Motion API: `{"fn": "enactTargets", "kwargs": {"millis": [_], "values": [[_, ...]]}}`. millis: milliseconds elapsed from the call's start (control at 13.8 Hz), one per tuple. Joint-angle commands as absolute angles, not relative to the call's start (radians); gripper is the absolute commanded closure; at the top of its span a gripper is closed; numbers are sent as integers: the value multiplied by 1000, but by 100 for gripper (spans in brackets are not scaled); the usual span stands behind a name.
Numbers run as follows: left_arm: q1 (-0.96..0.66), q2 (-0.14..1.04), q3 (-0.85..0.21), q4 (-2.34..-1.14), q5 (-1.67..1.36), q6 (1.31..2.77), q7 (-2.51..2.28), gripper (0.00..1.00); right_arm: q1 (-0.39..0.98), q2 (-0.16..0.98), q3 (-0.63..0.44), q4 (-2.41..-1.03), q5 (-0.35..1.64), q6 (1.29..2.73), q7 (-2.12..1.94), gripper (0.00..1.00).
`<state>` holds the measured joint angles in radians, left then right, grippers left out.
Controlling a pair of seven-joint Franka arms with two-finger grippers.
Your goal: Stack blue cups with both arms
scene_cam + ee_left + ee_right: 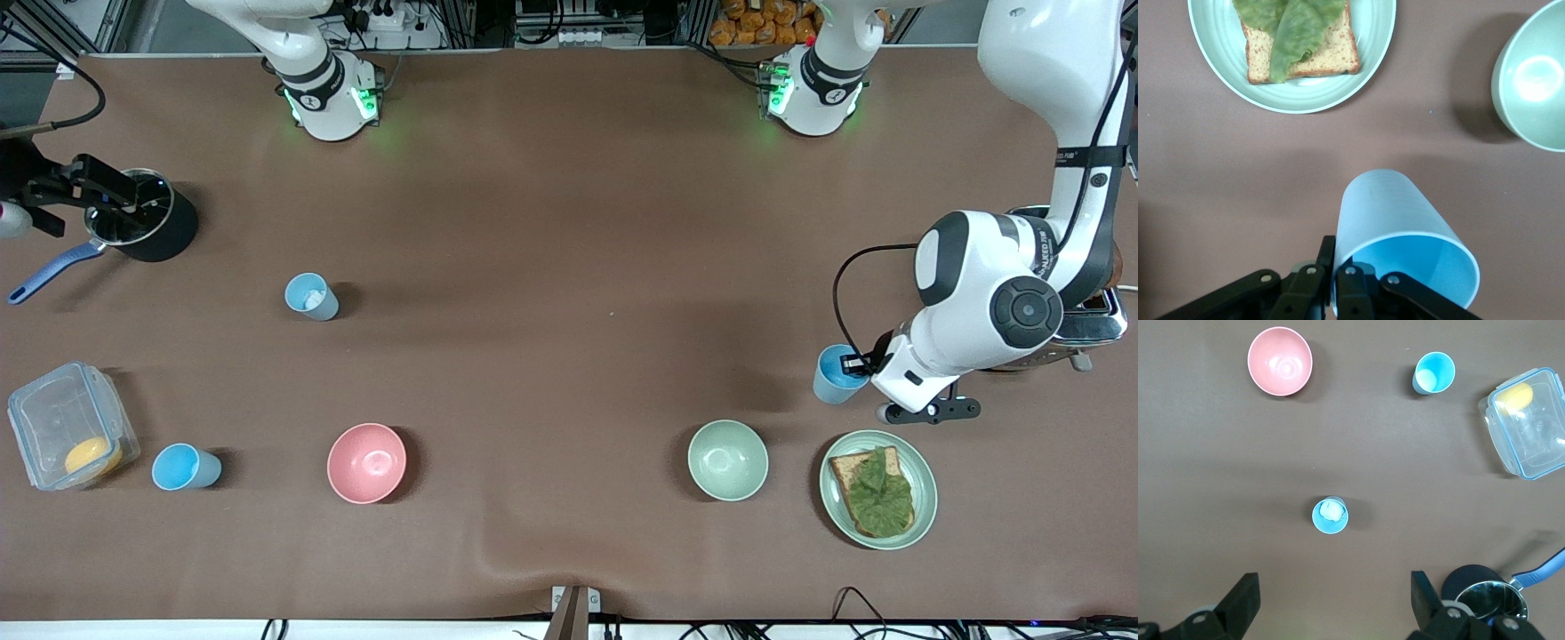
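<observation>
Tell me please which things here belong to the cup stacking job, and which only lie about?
For the job:
- blue cup, rim pinched in the left claw
- blue cup with something white inside
- blue cup beside the clear box
- right claw, open over the pot

Lying about:
- pink bowl
- green bowl
- plate of toast and lettuce
- clear box
- pot

Brown table (569,222), blue cups (311,296), bowls (366,462), plate (925,489), pot (147,227), container (71,427)

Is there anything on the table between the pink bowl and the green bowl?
No. In the front view only bare brown table lies between the pink bowl and the pale green bowl.
</observation>
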<state>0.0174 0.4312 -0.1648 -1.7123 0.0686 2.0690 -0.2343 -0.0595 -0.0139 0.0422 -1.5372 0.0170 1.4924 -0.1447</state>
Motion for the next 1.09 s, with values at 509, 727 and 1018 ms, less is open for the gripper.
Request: {"fn": "enactTargets", "kwargs": {"millis": [509, 727, 1018], "values": [[18, 420, -179, -1709, 69, 2037, -229, 100, -75, -11, 57, -1522, -15, 1488, -149, 0], [26, 420, -179, -1710, 69, 2037, -216, 100, -83, -11, 55, -1523, -14, 1486, -152, 0], [26, 425, -179, -1713, 69, 2037, -219, 100, -83, -8, 54, -1529, -11, 1486, -153, 0]]}}
